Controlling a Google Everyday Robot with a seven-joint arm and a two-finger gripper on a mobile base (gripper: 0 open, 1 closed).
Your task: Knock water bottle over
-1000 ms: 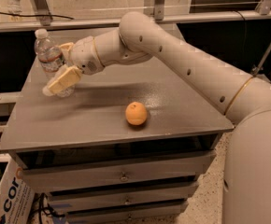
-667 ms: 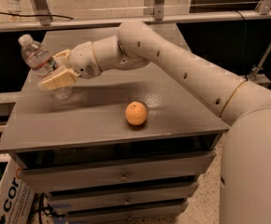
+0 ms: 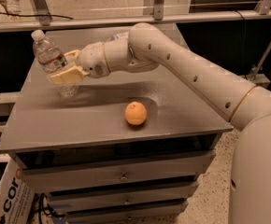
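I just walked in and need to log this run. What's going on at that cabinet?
The robot's arm reaches across the grey cabinet top, with its gripper against the water bottle near the far left corner. The bottle is tipped, its cap leaning left, and it is not yet lying flat. An orange sits apart from them, nearer the front edge.
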